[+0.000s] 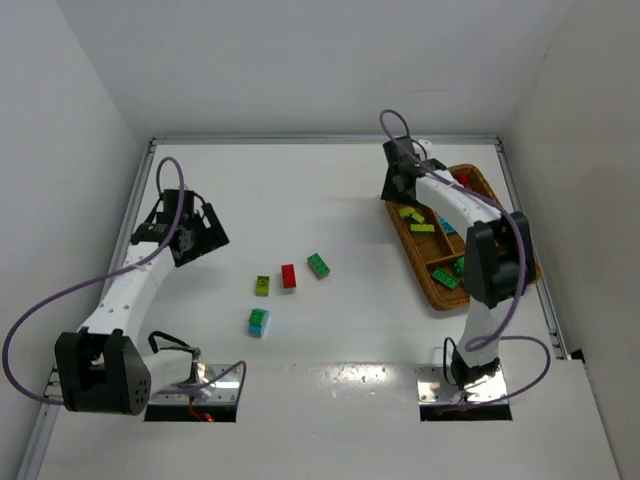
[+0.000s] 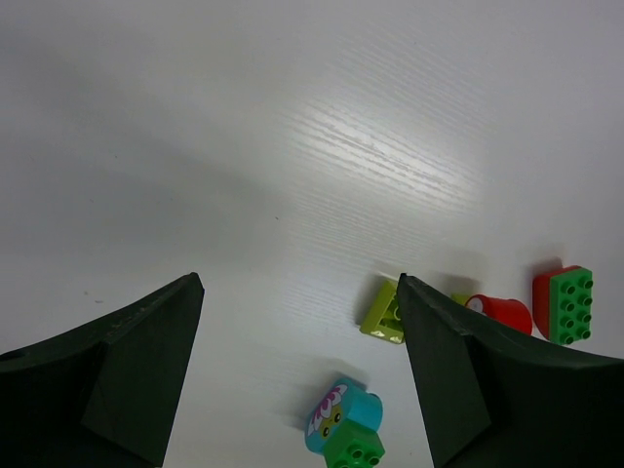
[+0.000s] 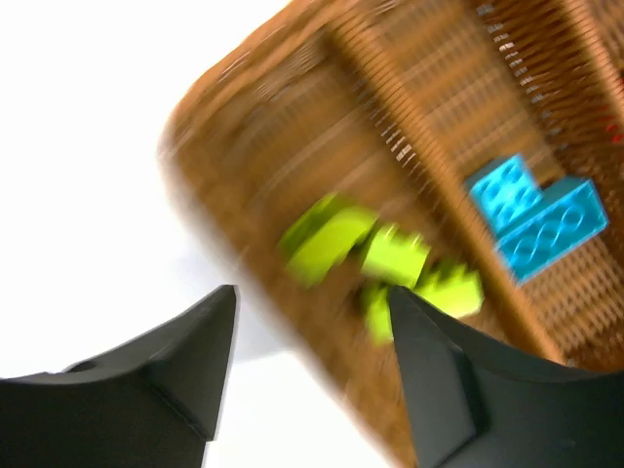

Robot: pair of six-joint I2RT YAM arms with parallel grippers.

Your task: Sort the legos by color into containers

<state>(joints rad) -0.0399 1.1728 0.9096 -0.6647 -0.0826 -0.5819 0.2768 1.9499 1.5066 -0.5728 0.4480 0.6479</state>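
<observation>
Legos (image 1: 289, 276) at the surface (image 1: 330, 190) centre are reckoned light, stiff, slick-ish, best pinched across flat sides. Left end effector (image 2: 299, 283) and right end effector (image 3: 312, 292) are spread, empty.

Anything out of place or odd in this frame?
Nothing looks spilled or damaged. The brown woven wicker tray sits skewed to the edges of the white table. Out on the table, a cyan brick and a small green brick appear stuck together, an awkward mixed pair for sorting by colour.
</observation>
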